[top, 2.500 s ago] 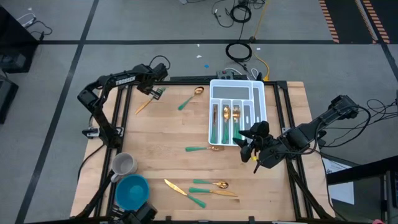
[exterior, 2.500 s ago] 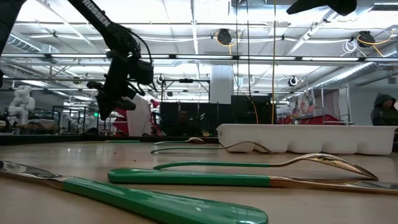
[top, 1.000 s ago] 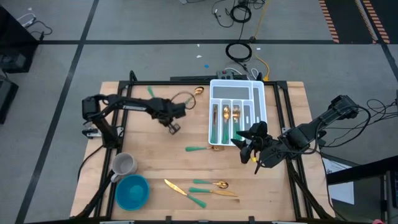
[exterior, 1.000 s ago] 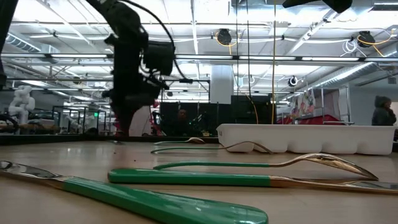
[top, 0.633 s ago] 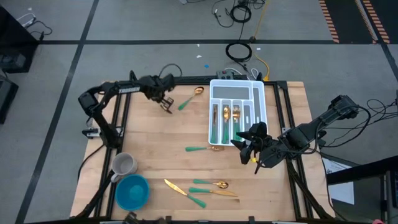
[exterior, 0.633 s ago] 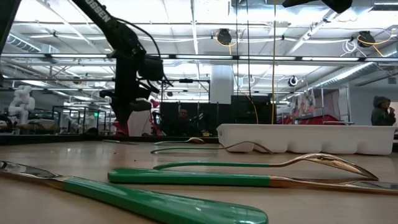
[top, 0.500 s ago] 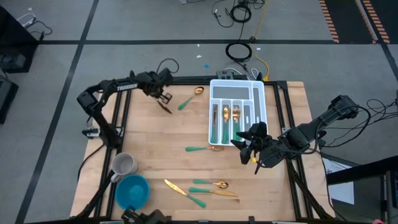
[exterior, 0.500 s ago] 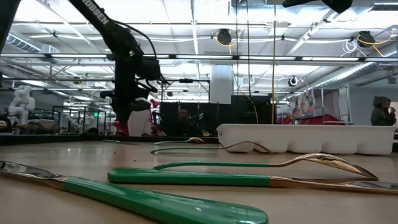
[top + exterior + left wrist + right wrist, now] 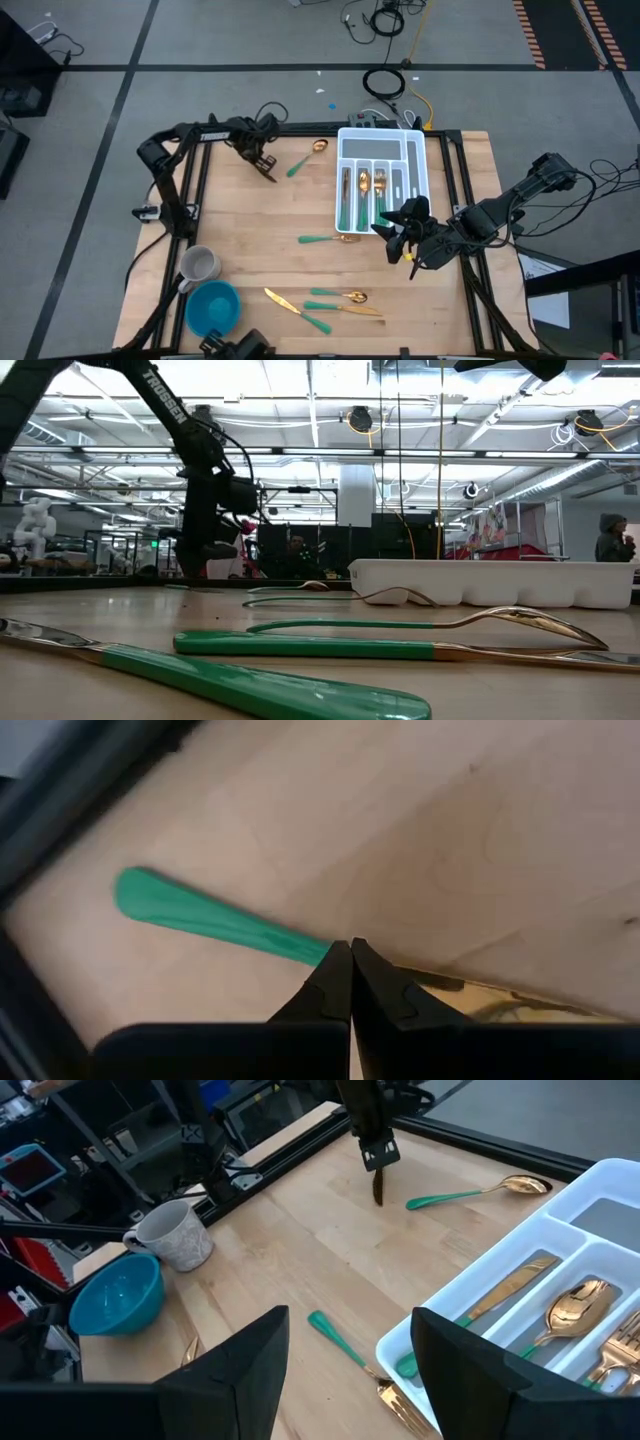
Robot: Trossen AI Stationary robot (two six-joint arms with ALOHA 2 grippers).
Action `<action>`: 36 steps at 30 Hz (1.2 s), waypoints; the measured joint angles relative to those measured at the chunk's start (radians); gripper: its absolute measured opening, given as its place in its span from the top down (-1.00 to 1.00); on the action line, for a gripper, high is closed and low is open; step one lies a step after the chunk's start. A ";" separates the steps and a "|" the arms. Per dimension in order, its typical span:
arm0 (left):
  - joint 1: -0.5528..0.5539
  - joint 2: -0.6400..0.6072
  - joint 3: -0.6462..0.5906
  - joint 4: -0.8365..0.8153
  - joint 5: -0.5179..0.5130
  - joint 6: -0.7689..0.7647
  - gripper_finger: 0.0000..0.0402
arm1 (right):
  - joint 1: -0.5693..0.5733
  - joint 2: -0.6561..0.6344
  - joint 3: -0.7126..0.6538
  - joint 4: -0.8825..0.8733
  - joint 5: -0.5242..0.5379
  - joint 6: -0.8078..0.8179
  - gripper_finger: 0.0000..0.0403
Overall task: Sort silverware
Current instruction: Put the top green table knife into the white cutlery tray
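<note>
Counter [image 9: 260,220] first: pale wood under both dark arms, seen from above. On it, toward the far right, sits the white tray [image 9: 382,145], with gold-headed, green-handled silverware already lying in its long compartments. At the near left corner the blue bowl [image 9: 212,306] rests just beside the grey mug [image 9: 198,264].

Left arm reaches along the far edge, and the left gripper [image 9: 266,168] points down at the counter near the far left, its fingers [image 9: 330,982] pressed tightly together. The wrist view shows those tips right at a green-handled knife; whether they touch it, I cannot tell.

Right gripper [image 9: 400,238] hovers off the tray's near right corner, fingers [image 9: 236,1365] partly open with nothing between them, looking out over the counter.

Now the loose silverware. A spoon [image 9: 305,158] lies just left of the tray, gold bowl toward the far edge, close to the left gripper. Another piece [image 9: 326,239] lies in front of the tray's near left corner, handle pointing left. Down at the near edge, a knife [image 9: 296,308] lies slanted beside a small cluster [image 9: 344,302] of two more pieces. The low view catches these green handles up close across the foreground.
</note>
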 joint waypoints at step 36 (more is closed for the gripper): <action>-0.251 -0.034 0.027 -0.237 -0.095 -0.233 1.00 | 0.000 0.000 0.000 -0.008 -0.004 -0.012 -0.01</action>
